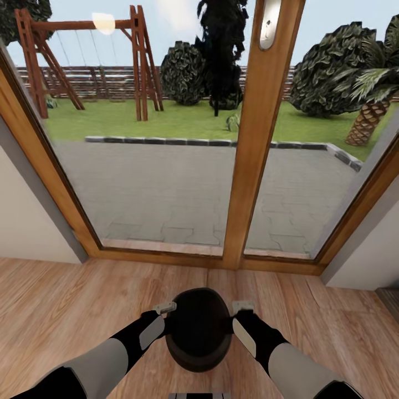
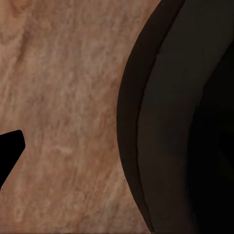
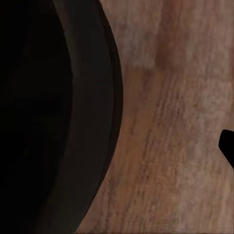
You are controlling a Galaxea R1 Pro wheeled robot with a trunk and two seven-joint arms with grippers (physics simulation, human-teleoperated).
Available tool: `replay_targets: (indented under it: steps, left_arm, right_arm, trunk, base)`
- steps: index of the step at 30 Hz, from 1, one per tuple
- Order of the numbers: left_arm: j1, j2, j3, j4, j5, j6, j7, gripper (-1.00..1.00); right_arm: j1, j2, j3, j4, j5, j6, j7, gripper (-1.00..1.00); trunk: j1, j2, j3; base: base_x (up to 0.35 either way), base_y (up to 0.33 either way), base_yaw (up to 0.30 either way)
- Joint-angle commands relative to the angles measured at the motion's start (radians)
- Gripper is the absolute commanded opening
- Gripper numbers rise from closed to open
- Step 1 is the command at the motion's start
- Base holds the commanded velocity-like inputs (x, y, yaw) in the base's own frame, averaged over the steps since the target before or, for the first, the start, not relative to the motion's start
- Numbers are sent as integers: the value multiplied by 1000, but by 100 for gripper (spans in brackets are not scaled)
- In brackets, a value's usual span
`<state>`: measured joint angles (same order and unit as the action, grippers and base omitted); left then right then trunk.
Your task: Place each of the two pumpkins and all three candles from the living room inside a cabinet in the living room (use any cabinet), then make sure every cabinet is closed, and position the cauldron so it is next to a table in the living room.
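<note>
One black cauldron (image 1: 198, 328) sits low in the middle of the head view, above the wooden floor (image 1: 66, 299), held between the two arms. The left end effector (image 1: 165, 307) is against the pot's left side near the rim, and the right end effector (image 1: 243, 306) is against its right side at the same height. Whether the fingers are clamped on the rim or merely pressed to the pot's walls cannot be told.

Ahead of the cauldron the floor runs clear to a wooden-framed glass door (image 1: 252, 138), with one upright post slightly right of centre. Pale wall (image 1: 22, 221) closes in at the left, more wall at the right. Through the glass lie a paved patio, lawn, one swing frame (image 1: 88, 55) and shrubs.

The left wrist view shows the cauldron's curved dark wall (image 2: 165, 126) close up over floorboards, with a dark fingertip (image 2: 9, 146) at one edge. The right wrist view gives the opposite wall (image 3: 58, 117) and a sliver of fingertip (image 3: 227, 144), well off the pot.
</note>
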<state>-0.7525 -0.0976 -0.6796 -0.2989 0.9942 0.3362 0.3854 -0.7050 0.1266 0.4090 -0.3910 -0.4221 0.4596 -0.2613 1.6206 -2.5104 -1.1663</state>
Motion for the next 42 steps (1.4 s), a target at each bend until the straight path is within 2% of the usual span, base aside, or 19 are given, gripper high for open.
replay_targets:
  steps: [1, 42]
  left_arm:
    - [-1, 1, -8, -2, 8, 3, 7, 100]
    - [-1, 3, -7, -2, 8, 3, 7, 100]
  right_arm:
    - [-1, -1, 8, -2, -10, 4, -9, 100]
    - [-1, -1, 7, -3, -12, 2, -10, 100]
  trunk:
    - [0, 0, -1]
    - [0, 0, -1]
  base:
    - [138, 0, 0]
    - [16, 0, 0]
